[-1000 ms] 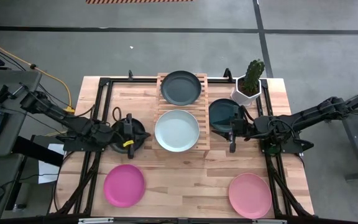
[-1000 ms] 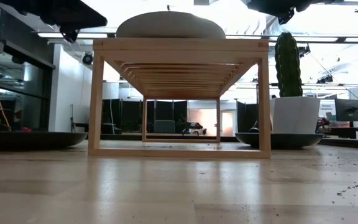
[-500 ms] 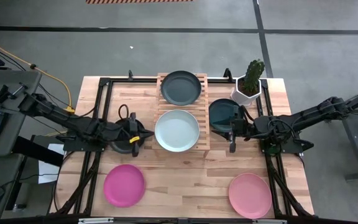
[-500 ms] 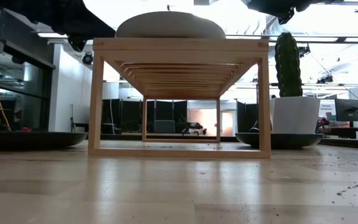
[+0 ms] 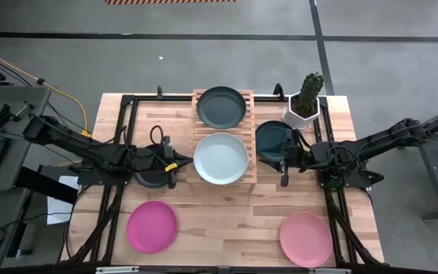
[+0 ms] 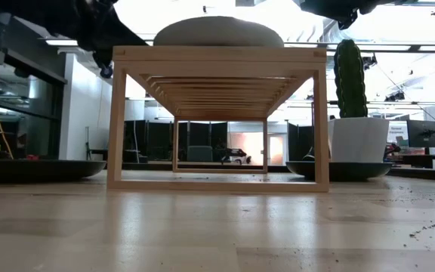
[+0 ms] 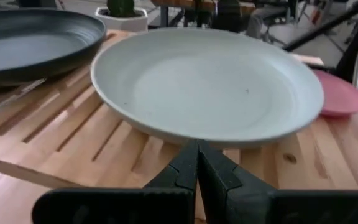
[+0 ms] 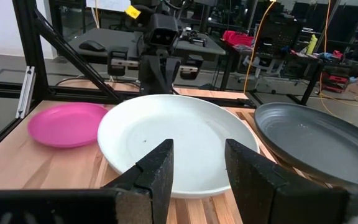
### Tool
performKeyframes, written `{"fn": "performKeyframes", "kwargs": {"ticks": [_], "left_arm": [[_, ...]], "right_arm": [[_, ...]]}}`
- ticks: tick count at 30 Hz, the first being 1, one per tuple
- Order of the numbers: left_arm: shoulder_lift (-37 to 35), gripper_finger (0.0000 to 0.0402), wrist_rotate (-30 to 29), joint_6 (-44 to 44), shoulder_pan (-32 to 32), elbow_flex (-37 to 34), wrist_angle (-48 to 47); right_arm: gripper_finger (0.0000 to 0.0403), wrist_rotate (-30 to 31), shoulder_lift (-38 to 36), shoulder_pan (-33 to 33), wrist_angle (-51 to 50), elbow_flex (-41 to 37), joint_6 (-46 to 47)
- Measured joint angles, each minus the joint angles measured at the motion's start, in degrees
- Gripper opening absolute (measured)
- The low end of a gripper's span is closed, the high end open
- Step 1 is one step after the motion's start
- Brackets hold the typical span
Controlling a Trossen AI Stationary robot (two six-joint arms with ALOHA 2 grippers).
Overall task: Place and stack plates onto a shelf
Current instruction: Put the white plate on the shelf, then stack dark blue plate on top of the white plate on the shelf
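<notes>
— Arm pose?
— My left gripper [image 5: 175,166] reaches across at shelf-top height, fingers closed on nothing, tips against the mint plate's [image 5: 220,158] rim. My right gripper [image 5: 284,171] waits beside the shelf [image 5: 201,99], fingers open, empty.

— Count?
— Six plates: mint and dark one [image 5: 221,106] on the shelf; four on the tabletop.

Two plates [image 5: 220,131] on shelf [image 5: 251,152]; cactus pot [image 5: 305,109] right.
</notes>
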Motion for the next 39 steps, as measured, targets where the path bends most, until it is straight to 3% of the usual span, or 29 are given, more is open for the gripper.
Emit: {"fn": "performKeyframes", "kwargs": {"ticks": [10, 22, 33, 36, 39], "left_arm": [[-0.4, 0.0000, -0.7, 0.0, 0.7, 0.0, 0.0], [-14.1, 0.0000, -2.2, -1.5, -1.8, 0.0, -12.4], [-15.3, 0.0000, -5.2, -1.5, -3.6, 0.0, -15.0], [-15.3, 0.0000, -5.2, -1.5, -3.6, 0.0, -16.1], [-15.3, 0.0000, -5.2, -1.5, -3.6, 0.0, -16.7]], "right_arm": [[0.0136, 0.0, 0.0, 0.0, 0.0, 0.0, 0.2], [0.0136, 0.0, 0.0, 0.0, -0.8, 0.0, 1.5], [0.0136, 0.0, 0.0, 0.0, -2.1, 0.0, 2.1], [0.0136, 2.4, -0.2, 0.0, -5.0, 0.0, 2.2], [0.0136, 8.8, -0.5, 0.0, -10.2, 0.0, 3.0]]}}
